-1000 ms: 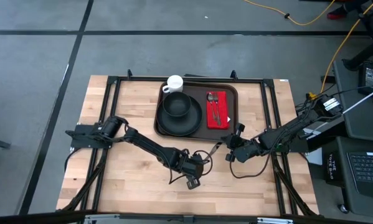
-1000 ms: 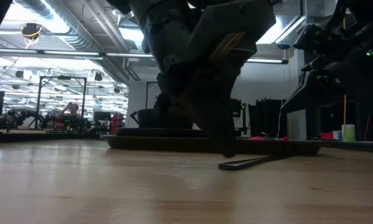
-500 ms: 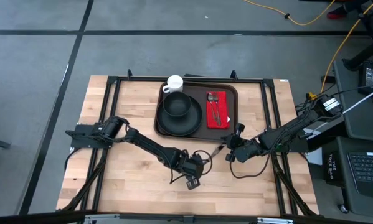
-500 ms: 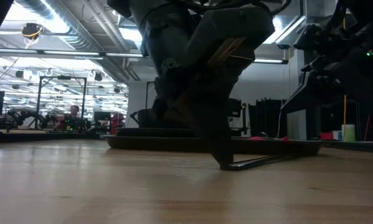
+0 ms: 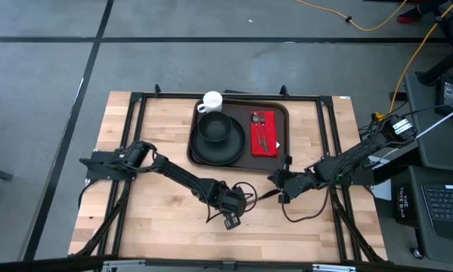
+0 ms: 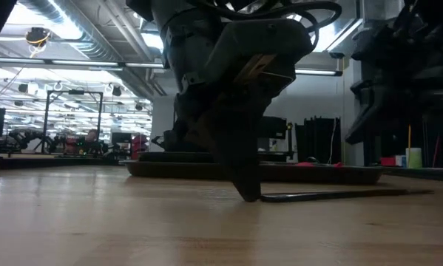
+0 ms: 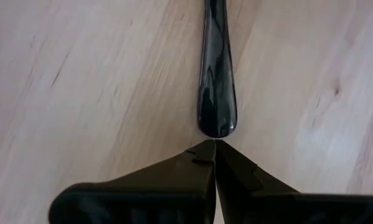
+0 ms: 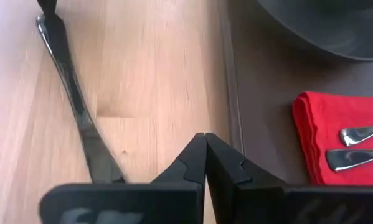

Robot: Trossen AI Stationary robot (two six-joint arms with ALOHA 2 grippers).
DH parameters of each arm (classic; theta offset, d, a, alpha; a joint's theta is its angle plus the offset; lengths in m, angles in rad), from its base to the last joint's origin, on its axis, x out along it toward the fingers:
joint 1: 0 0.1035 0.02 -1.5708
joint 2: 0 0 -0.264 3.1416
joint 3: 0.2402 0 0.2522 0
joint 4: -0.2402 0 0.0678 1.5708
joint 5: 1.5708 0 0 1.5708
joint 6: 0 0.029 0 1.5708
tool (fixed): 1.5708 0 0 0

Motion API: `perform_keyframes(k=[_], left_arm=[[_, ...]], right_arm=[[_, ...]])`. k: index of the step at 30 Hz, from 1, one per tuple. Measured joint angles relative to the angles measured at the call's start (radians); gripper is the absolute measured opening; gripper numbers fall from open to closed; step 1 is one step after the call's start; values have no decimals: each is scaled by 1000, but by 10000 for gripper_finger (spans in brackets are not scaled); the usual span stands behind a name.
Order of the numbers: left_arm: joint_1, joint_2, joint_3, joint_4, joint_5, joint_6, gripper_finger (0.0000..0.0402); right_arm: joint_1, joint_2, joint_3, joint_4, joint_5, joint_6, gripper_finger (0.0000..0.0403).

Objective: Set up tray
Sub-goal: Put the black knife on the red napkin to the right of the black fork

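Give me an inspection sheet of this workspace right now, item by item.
Surface: wooden table, dark frame rails.
Job's things: tray at far edge holds black plate with bowl, red napkin with two utensils; white mug at its corner; dark utensil lying flat on the wood.
Clutter: nothing seen.
Grippers: left gripper shut, tip at the utensil's end; right gripper shut, empty, near the tray's edge.
Cables: yellow cable on floor.
Surroundings: desk with keyboard.

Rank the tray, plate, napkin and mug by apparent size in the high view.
1. tray
2. plate
3. napkin
4. mug
The napkin looks clearly larger than the mug, so their order is sure.
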Motion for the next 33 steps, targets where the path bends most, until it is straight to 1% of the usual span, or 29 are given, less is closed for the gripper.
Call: perform_keyframes(k=[2, 5, 8, 12, 17, 21, 33], left_arm=[[0, 0, 0, 0, -2, 23, 2], [-3, -10, -2, -8, -41, 46, 2], [-13, -38, -9, -49, -103, 49, 2], [-29, -73, -4, -31, -178, 50, 2], [-38, -61, -4, 44, -174, 76, 1], [-41, -59, -4, 70, -177, 91, 3], [-49, -32, -4, 70, -131, 69, 2]], right_arm=[[0, 0, 10, 0, -1, -8, 12], [0, 0, 24, 0, 0, -35, 12], [0, 0, 35, -11, 19, -53, 12], [-1, 0, 47, -42, 40, -50, 12], [-1, 0, 48, -46, 41, -53, 12], [-1, 0, 47, -63, 41, -53, 12], [-1, 0, 48, -107, 42, -20, 12]])
